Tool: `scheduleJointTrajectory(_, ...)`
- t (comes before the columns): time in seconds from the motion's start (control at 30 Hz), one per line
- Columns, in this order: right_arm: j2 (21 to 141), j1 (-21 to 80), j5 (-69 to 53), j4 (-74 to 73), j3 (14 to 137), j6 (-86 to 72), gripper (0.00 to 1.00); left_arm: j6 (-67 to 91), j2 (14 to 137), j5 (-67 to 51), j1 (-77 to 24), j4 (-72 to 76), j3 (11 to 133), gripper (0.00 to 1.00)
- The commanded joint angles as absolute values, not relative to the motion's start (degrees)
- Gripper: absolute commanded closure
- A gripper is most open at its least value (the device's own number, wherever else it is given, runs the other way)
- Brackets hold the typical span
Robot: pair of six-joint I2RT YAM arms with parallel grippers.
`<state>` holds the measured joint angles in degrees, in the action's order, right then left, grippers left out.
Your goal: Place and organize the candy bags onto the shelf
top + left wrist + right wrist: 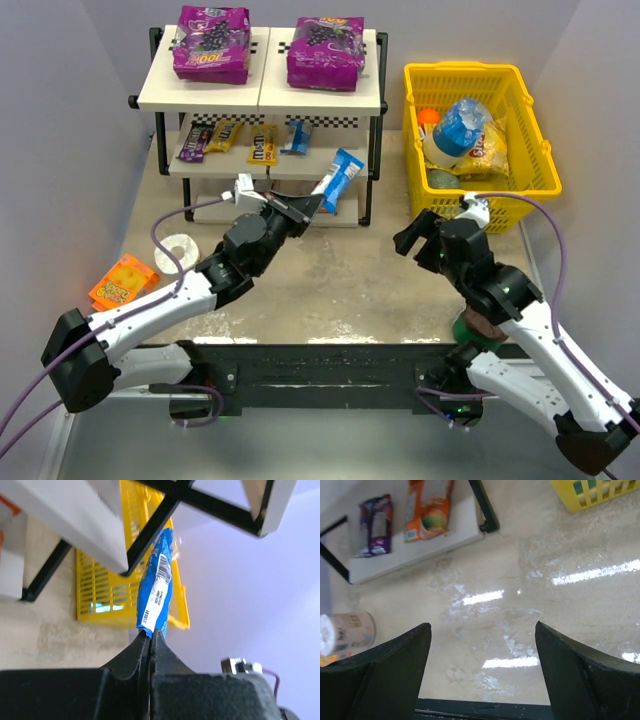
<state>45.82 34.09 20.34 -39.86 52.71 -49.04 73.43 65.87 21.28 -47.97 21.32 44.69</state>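
Pinching the blue bag (343, 178) by one edge, centre frame, the left gripper (316, 205) grips thinly — snagging the shelf (262, 70) post could tug it free; right gripper (420, 238) gapes empty.

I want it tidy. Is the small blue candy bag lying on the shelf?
Not yet. The left gripper pinches the glossy blue candy bag by its end, tilted, by the white three-tier shelf.

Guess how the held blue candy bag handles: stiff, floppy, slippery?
Probably stiff and light: the blue candy bag stands straight out of the left gripper, pinched only at one end. Its glossy wrapper may slip or pivot if it bumps the shelf.
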Motion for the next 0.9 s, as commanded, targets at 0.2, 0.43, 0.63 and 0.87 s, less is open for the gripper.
scheduleJointTrajectory(0.2,42.81,34.10,21.71,-43.50,56.08,-48.52,0.11,73.30,73.82,41.74,-46.58,16.35,59.39,1.00)
scheduleJointTrajectory(0.43,41.40,34.19,23.03,-44.03,55.55,-47.81,0.12,74.26,84.36,46.93,-46.14,15.73,69.86,1.00)
scheduleJointTrajectory(0.63,41.40,34.10,23.64,-44.21,55.55,-47.11,0.11,75.76,92.01,50.27,-46.14,13.98,76.54,1.00)
scheduleJointTrajectory(0.87,41.57,34.10,24.43,-44.12,54.76,-46.58,0.10,76.81,99.13,51.77,-46.05,12.66,81.03,1.00)
